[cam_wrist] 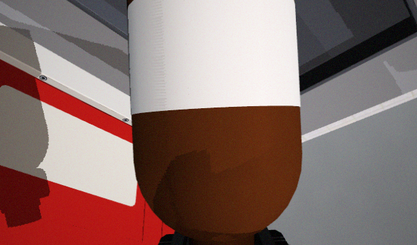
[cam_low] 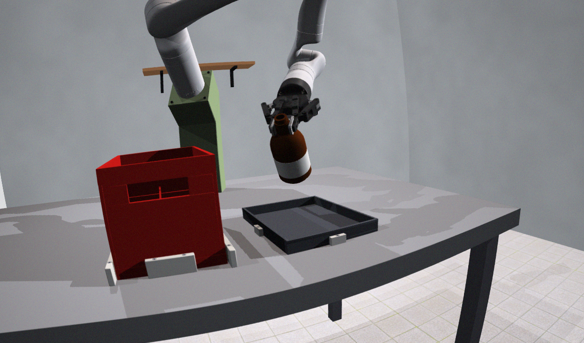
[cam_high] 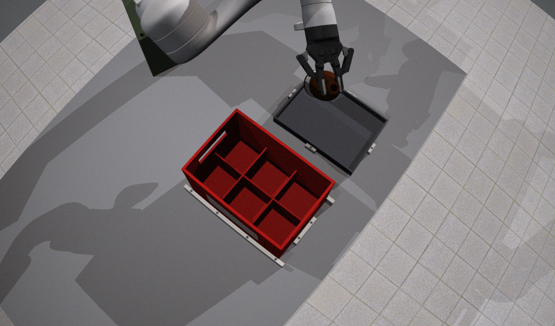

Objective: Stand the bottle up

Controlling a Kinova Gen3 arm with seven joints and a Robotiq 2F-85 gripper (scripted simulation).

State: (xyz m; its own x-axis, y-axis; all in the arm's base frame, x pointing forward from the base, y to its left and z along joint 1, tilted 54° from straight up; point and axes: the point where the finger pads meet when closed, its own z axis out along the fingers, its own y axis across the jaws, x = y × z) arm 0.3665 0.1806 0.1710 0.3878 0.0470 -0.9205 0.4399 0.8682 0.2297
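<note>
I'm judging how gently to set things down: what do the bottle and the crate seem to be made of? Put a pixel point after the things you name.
Bottle [cam_high: 322,96] [cam_low: 287,146] [cam_wrist: 222,143]: probably smooth brown glass, perhaps plastic; dark amber colour, open neck, white label.

Crate [cam_high: 242,175] [cam_low: 157,230] [cam_wrist: 89,218]: likely moulded red plastic, fairly matt; even colour, thin dividers, cut-out handle.
</note>
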